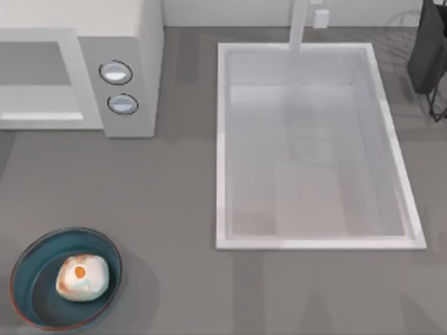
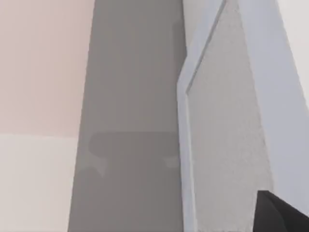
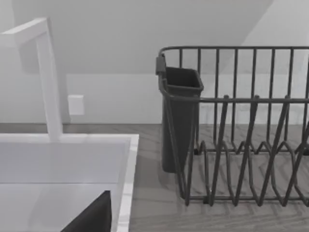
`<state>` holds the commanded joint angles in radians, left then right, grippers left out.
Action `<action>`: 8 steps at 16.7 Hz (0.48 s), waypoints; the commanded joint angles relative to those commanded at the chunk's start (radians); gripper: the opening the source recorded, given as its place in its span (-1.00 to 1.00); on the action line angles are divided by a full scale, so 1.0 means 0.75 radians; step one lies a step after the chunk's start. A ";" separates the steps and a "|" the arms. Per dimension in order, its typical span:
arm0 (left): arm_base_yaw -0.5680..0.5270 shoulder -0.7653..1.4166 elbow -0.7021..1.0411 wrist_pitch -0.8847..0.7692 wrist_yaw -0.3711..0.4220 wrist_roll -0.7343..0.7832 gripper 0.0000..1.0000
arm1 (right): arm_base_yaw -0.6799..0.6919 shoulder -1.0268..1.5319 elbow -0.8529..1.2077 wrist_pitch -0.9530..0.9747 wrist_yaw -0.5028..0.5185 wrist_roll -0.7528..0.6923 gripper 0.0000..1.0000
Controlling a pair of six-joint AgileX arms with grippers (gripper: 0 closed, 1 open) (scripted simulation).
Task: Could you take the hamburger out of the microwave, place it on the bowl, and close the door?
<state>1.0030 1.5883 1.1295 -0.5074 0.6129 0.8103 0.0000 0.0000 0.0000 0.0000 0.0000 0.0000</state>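
The hamburger [image 1: 82,277], a pale lump with an orange spot, lies inside the teal bowl [image 1: 28,293] at the table's front left. At the back left stands the white microwave [image 1: 150,42] with two round knobs [image 1: 116,72]. Its door [image 1: 38,80] is open, swung out of sight in the top view. In the left wrist view the door's mesh window [image 2: 227,145] is very close, with a dark part of my left gripper [image 2: 282,212] beside it. The right wrist view has a dark part of my right gripper [image 3: 91,217] over the sink's corner.
A white sink basin [image 1: 222,139] with a faucet [image 1: 299,24] takes up the middle and right of the table. A dark wire dish rack [image 3: 241,145] with a cutlery cup [image 3: 178,121] stands at the back right [image 1: 429,56]. Grey counter lies between bowl and sink.
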 joint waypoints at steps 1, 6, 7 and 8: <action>0.019 0.046 0.075 -0.089 0.020 0.038 -1.00 | 0.000 0.000 0.000 0.000 0.000 0.000 1.00; 0.048 0.168 0.279 -0.316 0.071 0.133 -1.00 | 0.000 0.000 0.000 0.000 0.000 0.000 1.00; 0.048 0.170 0.282 -0.320 0.072 0.134 -1.00 | 0.000 0.000 0.000 0.000 0.000 0.000 1.00; 0.048 0.170 0.282 -0.320 0.072 0.134 -1.00 | 0.000 0.000 0.000 0.000 0.000 0.000 1.00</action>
<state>1.0391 1.7159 1.3409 -0.7474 0.6671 0.9109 0.0000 0.0000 0.0000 0.0000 0.0000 0.0000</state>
